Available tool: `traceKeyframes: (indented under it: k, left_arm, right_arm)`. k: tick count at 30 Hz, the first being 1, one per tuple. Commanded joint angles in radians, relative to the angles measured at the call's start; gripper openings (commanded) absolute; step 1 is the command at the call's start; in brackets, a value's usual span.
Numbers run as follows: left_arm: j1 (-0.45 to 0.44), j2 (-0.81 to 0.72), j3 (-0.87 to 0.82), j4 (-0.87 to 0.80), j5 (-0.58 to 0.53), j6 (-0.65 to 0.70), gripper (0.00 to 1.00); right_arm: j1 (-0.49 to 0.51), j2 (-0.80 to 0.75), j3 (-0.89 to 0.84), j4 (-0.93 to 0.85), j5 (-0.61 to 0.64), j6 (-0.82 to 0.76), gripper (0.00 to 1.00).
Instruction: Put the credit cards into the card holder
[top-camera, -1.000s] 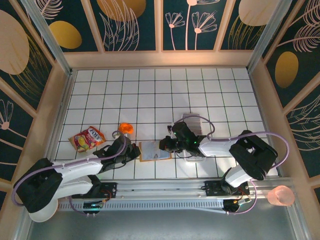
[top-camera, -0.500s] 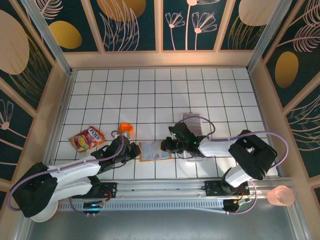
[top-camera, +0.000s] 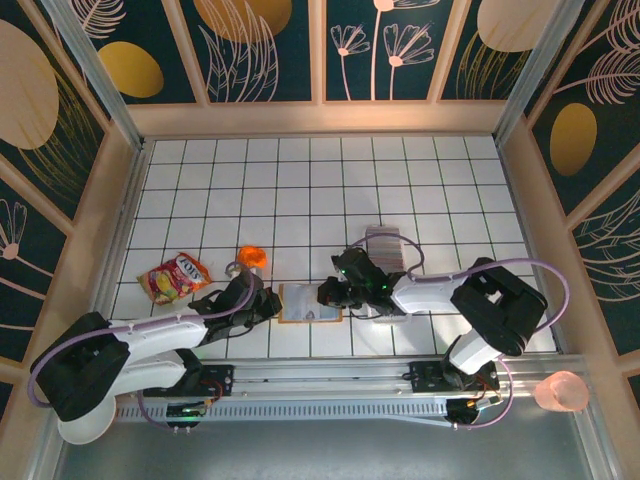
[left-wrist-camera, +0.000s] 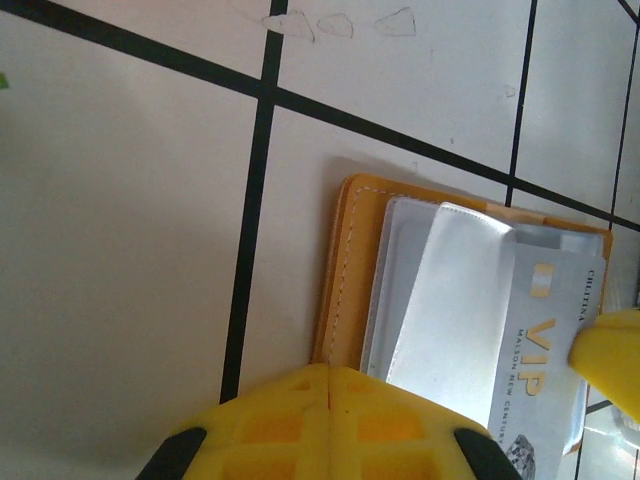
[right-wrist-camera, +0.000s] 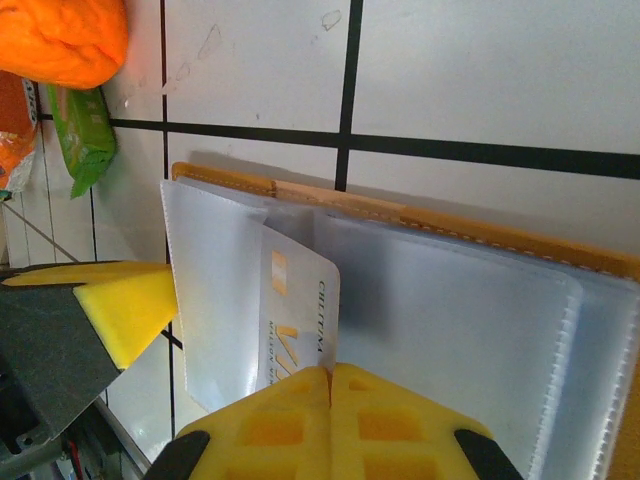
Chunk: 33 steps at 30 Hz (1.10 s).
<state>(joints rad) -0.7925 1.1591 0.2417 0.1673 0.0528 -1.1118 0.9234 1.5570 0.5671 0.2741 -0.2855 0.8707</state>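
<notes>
Table (top-camera: 300, 190), white-tiled with black grid lines, carries the card holder (top-camera: 308, 306), lying open and flat between the left gripper (top-camera: 262, 300) and the right gripper (top-camera: 328, 292). Left wrist: tan stitched leather border, glossy clear sleeves (left-wrist-camera: 450, 300); the yellow waffled pads (left-wrist-camera: 270, 430) are pressed together at the holder's edge. Right wrist: the pads are clamped on a thin silvery credit card (right-wrist-camera: 300, 310) lying across the sleeves.

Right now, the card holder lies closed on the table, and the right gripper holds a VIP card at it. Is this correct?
Not quite: the card holder lies open, not closed. The right wrist view shows it spread flat on the table, clear inside facing up, and the right gripper holds the VIP card at it.
</notes>
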Motion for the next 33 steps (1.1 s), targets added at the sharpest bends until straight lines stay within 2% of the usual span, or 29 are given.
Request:
traceKeyframes:
  k: [1,10,24,33]
  left_arm:
    - [-0.005,0.011,-0.007,0.001,0.002,0.01,0.0]
    - [-0.007,0.005,-0.013,0.0,0.0,0.006,0.0]
    - [-0.007,-0.001,-0.017,0.003,0.0,0.003,0.0]
    - [-0.008,-0.001,-0.013,0.001,-0.003,0.004,0.0]
  right_arm:
    - [0.016,0.016,0.011,-0.006,0.028,0.0,0.0]
    - [0.043,0.029,0.033,0.023,0.039,0.037,0.0]
    - [0.063,0.014,0.023,0.047,0.181,0.184,0.0]
    - [0.101,0.069,0.077,0.087,0.129,0.156,0.0]
